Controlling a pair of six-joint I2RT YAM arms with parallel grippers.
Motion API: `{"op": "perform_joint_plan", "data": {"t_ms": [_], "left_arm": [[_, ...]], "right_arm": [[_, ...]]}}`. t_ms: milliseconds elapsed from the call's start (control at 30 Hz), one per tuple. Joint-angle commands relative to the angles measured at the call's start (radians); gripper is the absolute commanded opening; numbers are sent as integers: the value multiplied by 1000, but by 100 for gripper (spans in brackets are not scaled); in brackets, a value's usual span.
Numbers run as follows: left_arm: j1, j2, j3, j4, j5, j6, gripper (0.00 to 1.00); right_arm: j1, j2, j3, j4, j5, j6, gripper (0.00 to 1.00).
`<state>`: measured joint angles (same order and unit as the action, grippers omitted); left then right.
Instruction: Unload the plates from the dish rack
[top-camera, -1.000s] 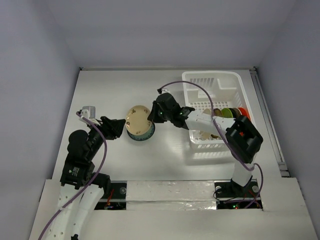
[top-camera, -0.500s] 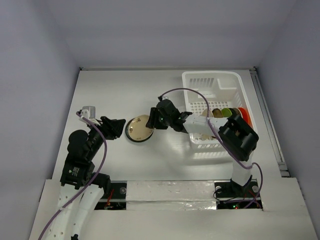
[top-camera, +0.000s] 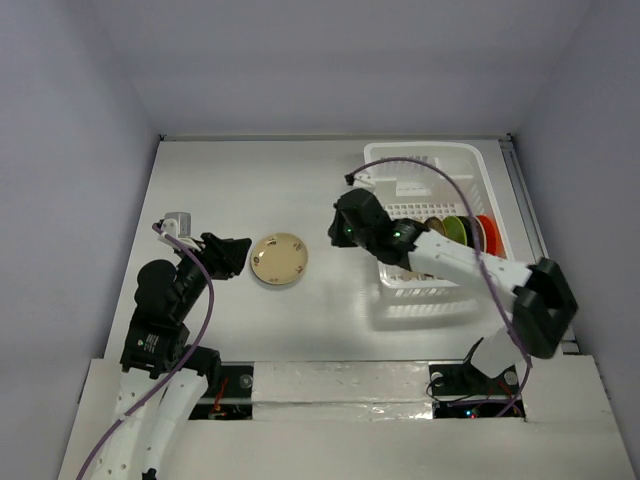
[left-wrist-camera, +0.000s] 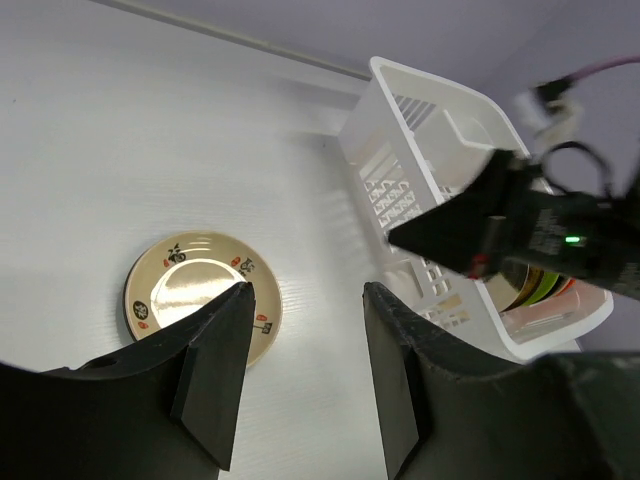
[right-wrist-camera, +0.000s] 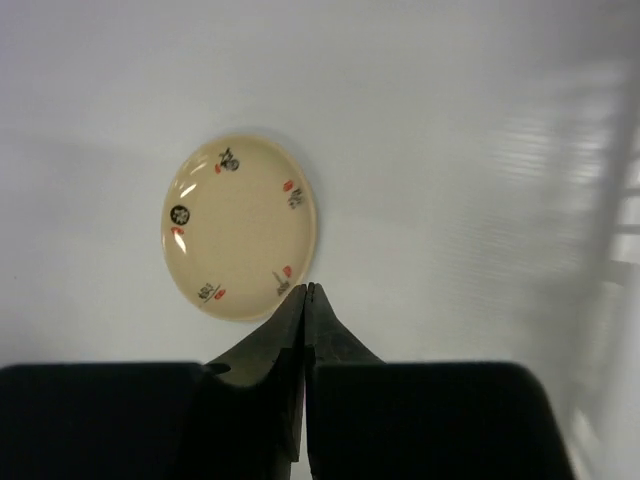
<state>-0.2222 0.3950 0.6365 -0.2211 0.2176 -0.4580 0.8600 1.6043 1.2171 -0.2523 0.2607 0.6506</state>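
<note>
Right gripper has backed off the tan plate, now flat on a darker plate, and is clenched empty. The plates left in the rack stand just right of it, nearer this arm.

My right gripper drawn back from the patterned tan plate toward the dish rack, fingers now pressed together on nothing, plate no longer tilted in my grasp, lying flat on a darker plate
</note>
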Motion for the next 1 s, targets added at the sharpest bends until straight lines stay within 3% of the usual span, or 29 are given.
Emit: {"op": "perform_joint_plan", "data": {"t_ms": [0, 133, 233, 267, 333, 767, 967], "left_arm": [[4, -4, 20, 51, 12, 2, 44], [4, -4, 19, 55, 20, 2, 44], [4, -5, 19, 57, 22, 1, 44], [4, -5, 19, 57, 22, 1, 44], [4, -5, 19, 57, 23, 1, 44], [4, -11, 19, 55, 19, 4, 44], [4, -21, 19, 54, 20, 4, 44]], "right_arm": [[8, -211, -24, -161, 271, -54, 1], [-64, -349, -41, -352, 408, -63, 6], [-105, -394, -44, -491, 455, -75, 27], [-117, -392, -44, -527, 483, -59, 45], [-133, -382, -47, -600, 534, -43, 51], [-229, -264, -60, -613, 514, -81, 45], [-230, -193, -31, -607, 512, -126, 25]]}}
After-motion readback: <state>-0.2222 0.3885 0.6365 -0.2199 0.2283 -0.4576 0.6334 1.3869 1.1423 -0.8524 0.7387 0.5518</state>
